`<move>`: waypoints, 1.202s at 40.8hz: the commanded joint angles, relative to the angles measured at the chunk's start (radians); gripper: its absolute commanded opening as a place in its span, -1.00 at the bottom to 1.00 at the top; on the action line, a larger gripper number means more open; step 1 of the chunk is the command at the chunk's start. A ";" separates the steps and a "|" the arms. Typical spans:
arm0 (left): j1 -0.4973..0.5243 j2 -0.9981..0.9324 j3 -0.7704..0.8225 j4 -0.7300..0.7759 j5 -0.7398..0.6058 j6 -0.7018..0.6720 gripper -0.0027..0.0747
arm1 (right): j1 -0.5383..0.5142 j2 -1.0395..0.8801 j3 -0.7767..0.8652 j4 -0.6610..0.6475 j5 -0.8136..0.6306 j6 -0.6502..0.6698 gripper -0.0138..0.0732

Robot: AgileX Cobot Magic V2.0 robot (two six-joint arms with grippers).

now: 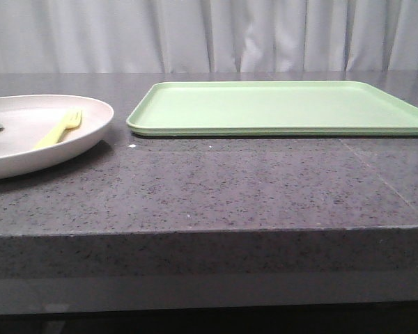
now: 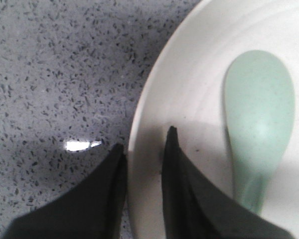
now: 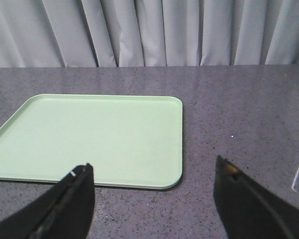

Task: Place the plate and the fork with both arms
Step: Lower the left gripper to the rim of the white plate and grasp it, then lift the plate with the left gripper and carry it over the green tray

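Black left gripper (image 2: 143, 149) straddles the rim of the round cream plate (image 2: 189, 99), jaws close but not clenched. It looks stiff, smooth and slippery, so the rim is the place to pinch. A small yellow plastic fork (image 1: 58, 129) lies inside. Black right gripper (image 3: 154, 174) hangs wide apart near the flat green tray (image 3: 99, 134).

This looks like a staged test setup, probably a lab rather than a lived-in kitchen, though the narrow views make that hard to settle. A thick, dark speckled stone counter (image 1: 216, 188) fills the scene, with a squared front edge. Pale grey pleated curtains (image 1: 265, 35) hang as a plain backdrop along the far side, hiding whatever room lies beyond. The tableware is sparse and plain: a flat light-green tray (image 1: 279, 108) at the far right, and a cream plate (image 1: 90, 132) at the left holding a pale-yellow fork (image 1: 59, 129) and a grey-green spoon (image 2: 259, 119).
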 commanded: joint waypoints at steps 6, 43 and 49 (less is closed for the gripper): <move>0.002 -0.008 -0.029 0.000 -0.028 -0.014 -0.76 | -0.007 0.013 -0.029 0.000 -0.079 -0.009 0.54; 0.211 -0.105 -0.207 -0.584 0.038 0.299 -0.98 | -0.007 0.013 -0.029 0.000 -0.077 -0.009 0.54; 0.185 -0.090 -0.227 -0.631 0.030 0.295 -0.98 | -0.007 0.013 -0.029 0.000 -0.077 -0.009 0.54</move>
